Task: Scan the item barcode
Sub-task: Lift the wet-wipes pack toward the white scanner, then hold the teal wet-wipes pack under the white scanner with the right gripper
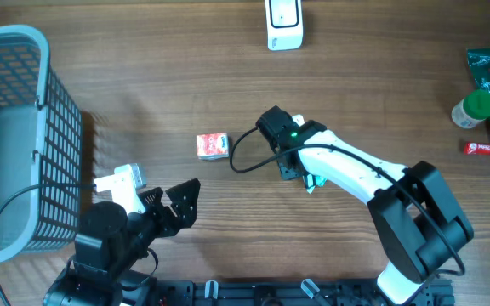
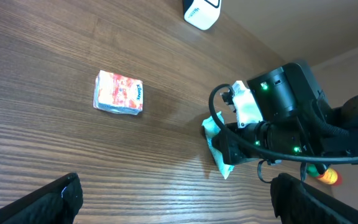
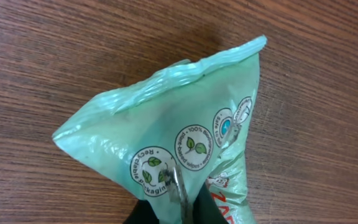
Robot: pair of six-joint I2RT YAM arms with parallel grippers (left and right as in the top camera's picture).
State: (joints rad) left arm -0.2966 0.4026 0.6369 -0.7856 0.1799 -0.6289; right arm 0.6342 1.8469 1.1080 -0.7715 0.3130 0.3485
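The right gripper [image 3: 180,200] is clamped on the lower part of a green pouch [image 3: 185,140]. Its crimped top seam fans out away from the fingers, and round recycling seals show on the face turned to the wrist camera. From overhead, the pouch sits under the wrist near the middle of the table [image 1: 143,93], a little toward the right edge and nearer the front edge than the far one. I cannot tell whether it has left the wood or rests on it. The left gripper [image 2: 182,208] hangs with its jaws spread wide and nothing between them, close to the front edge beside the basket [image 1: 54,110] at the left edge. A small red-and-white packet [image 1: 213,146] lies loose near the table's centre, apart from both arms. The step in hand looks like the pick: the grasp is made, the carry not yet begun. A white device [image 1: 284,24] that I take for the scanner stands at the middle of the far edge. The next move calls for lifting the pouch clear and taking it toward that edge. No barcode shows on the visible face, so the pouch will likely need turning until the code faces the scanner's window.
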